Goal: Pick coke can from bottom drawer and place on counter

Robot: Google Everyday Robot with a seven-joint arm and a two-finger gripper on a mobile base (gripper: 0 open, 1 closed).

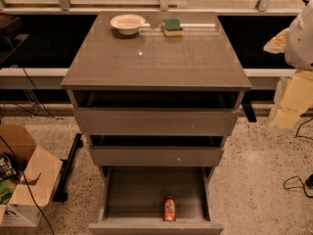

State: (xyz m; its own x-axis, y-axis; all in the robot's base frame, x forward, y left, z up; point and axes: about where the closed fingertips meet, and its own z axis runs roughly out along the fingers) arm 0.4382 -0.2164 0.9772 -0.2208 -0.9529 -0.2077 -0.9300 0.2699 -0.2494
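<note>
my hand (300, 35) is the pale white shape at the far right edge of the view, level with the back half of the bench (156, 62) and well off to its side, touching nothing that i can see; whether it is spread or pressed together i cannot tell. the coke can (169, 208) is down in the bottom drawer (142, 192), which is pulled far out toward me. the can sits on the drawer's plain grey floor, close behind the front panel and a little right of the middle, clear of both side walls. it shows as a small red-orange cylinder with pale markings, and i cannot say for sure whether it stands or lies. above it the middle drawer (156, 156) and the top drawer (156, 121) are each out only a little, with a dark gap showing over their fronts. the bench is glossy grey-brown and catches light in streaks near its back edge. a pale bowl (127, 23) stands at the back, left of centre, and a green sponge (171, 27) with a yellow underside lies just to its right, apart from it. on the speckled floor (259, 180) to the left is an open cardboard box (24, 180), and a dark cable (296, 182) loops on the floor at the right.
</note>
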